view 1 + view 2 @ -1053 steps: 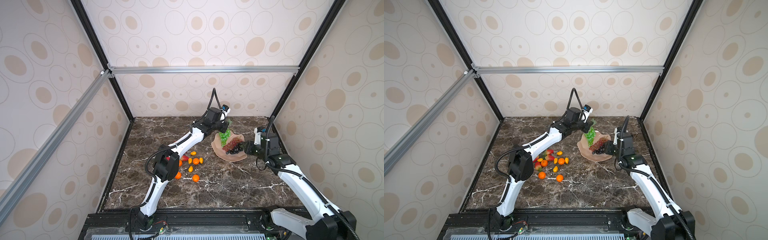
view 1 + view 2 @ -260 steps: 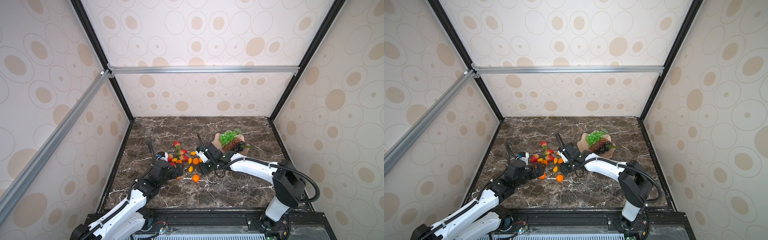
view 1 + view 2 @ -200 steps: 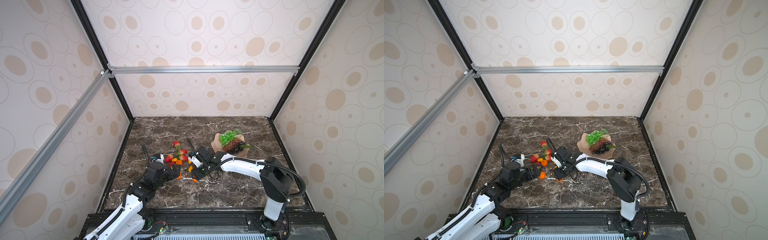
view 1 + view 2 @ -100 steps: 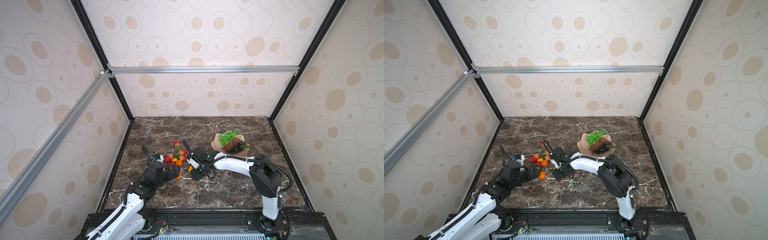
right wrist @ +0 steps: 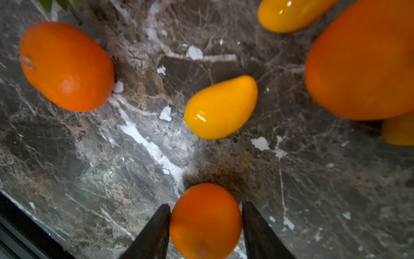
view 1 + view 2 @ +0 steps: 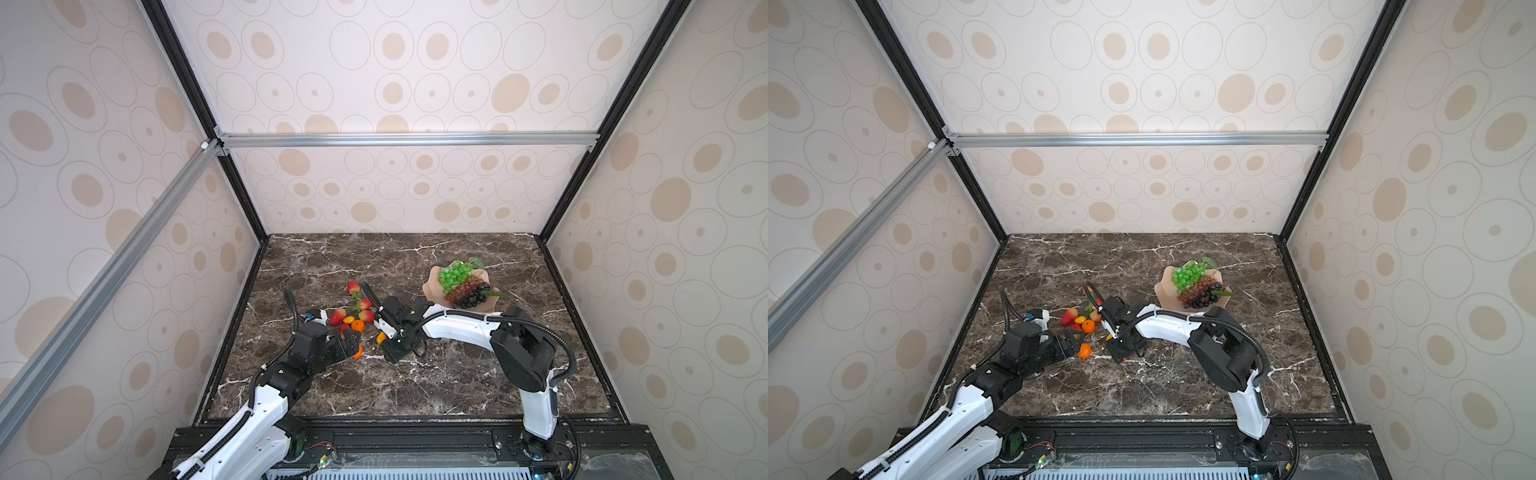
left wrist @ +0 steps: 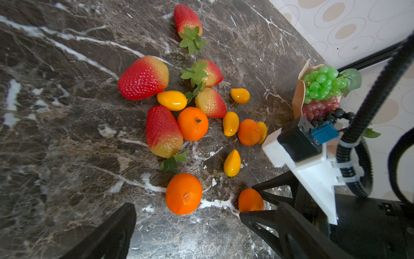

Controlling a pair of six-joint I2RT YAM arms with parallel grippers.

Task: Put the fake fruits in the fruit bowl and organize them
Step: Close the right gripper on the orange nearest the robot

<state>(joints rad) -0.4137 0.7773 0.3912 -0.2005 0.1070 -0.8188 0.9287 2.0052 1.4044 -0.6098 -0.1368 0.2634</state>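
Marble tabletop [image 6: 415, 382], in a top view: the fruit bowl [image 6: 431, 280] sits at the right rear holding grape bunches [image 6: 456, 275]; strawberries [image 6: 365, 304] lie near centre. Left wrist view: my left gripper [image 7: 186, 218] stands released, fingers [image 7: 112, 233] wide, a loose tangerine [image 7: 183, 194] just ahead. Right wrist view: my right gripper [image 5: 205, 205] is part open around a tangerine [image 5: 205, 224] not yet gripped.
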